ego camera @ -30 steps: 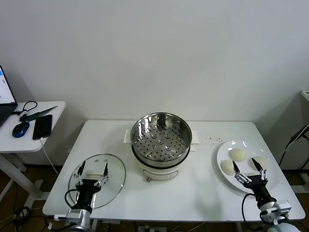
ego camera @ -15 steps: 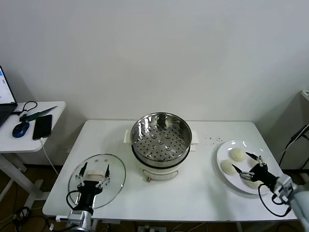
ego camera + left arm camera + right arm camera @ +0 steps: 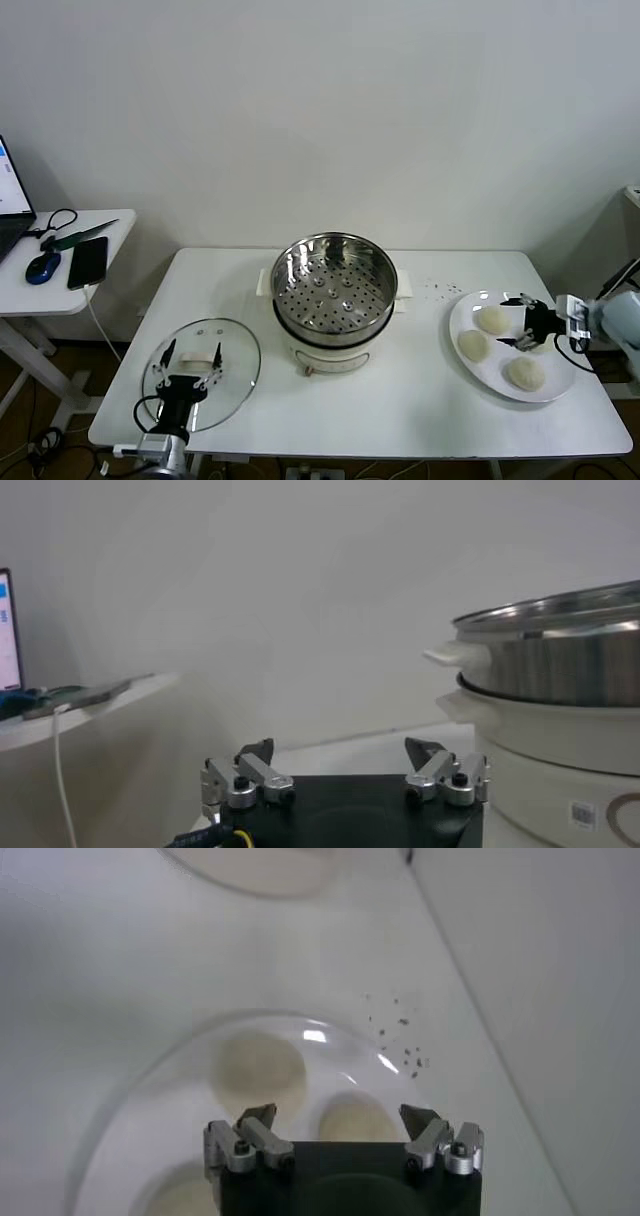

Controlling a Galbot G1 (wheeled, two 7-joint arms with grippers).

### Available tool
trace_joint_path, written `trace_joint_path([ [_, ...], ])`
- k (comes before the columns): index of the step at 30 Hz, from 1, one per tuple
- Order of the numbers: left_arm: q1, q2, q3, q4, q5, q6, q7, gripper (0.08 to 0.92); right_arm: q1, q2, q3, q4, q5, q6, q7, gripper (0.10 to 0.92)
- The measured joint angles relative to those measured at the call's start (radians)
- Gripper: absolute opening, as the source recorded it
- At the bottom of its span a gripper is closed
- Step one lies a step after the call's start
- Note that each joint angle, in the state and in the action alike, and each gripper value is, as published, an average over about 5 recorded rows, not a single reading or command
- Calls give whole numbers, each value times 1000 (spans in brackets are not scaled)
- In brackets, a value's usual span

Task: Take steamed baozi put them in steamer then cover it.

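Note:
The steamer [image 3: 330,290], a shiny steel pot with a perforated tray on a white base, stands mid-table with no buns in it; its side shows in the left wrist view [image 3: 560,670]. The cover [image 3: 200,372], a clear glass lid, lies flat at the front left, and my left gripper [image 3: 192,352] [image 3: 340,752] hovers open over it. Four steamed baozi [image 3: 491,319] [image 3: 471,344] [image 3: 526,373] lie on a white plate [image 3: 455,320] at the right. My right gripper [image 3: 510,321] [image 3: 338,1114] reaches in from the right, open, low over the plate. One baozi [image 3: 355,1118] shows between its fingers, with others [image 3: 258,1063] beside it.
Dark crumbs [image 3: 440,290] dot the table behind the plate. A side table at the far left holds a phone [image 3: 88,262], a mouse [image 3: 43,267] and cables. The table's right edge runs close to the plate.
My right arm has swung from the front edge round to the right side; its gripper now points left over the plate's far part. The left gripper has stayed over the cover.

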Motion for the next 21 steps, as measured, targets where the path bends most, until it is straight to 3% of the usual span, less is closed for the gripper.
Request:
trace_joint_path([
  [9, -10, 2, -11, 18, -2, 9, -3, 823, 258, 70, -295, -185, -68, 40, -51, 823],
  [21, -16, 9, -12, 29, -1, 22, -7, 823, 355, 204, -427, -359, -131, 69, -63, 823],
])
